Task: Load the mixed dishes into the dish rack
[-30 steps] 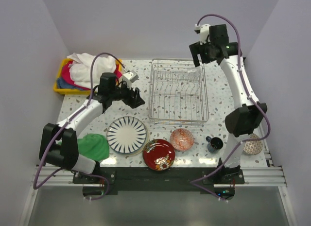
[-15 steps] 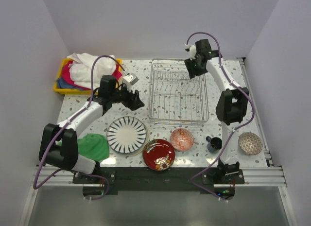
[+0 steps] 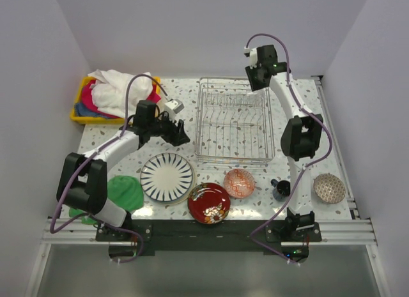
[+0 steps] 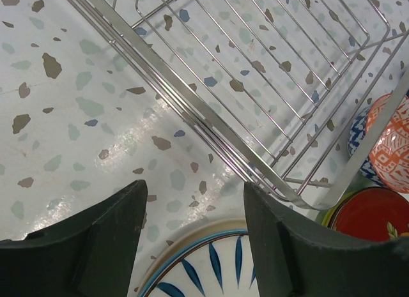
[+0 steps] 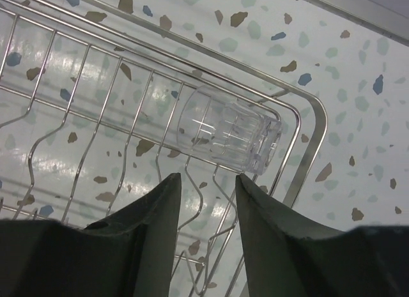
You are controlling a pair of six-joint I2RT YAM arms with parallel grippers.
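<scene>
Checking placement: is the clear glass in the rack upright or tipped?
Tipped: the clear glass lies on its side in the dish rack corner.

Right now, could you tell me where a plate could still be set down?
The silver wire rack is bare apart from the small clear glass lying in its far right corner. The near table edge is crowded, from striped white plate to blue-white patterned bowl.

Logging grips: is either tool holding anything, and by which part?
Nothing is held. The left tool is open near the striped plate; the right tool is closing over the rack, with the glass lying free inside.
</scene>
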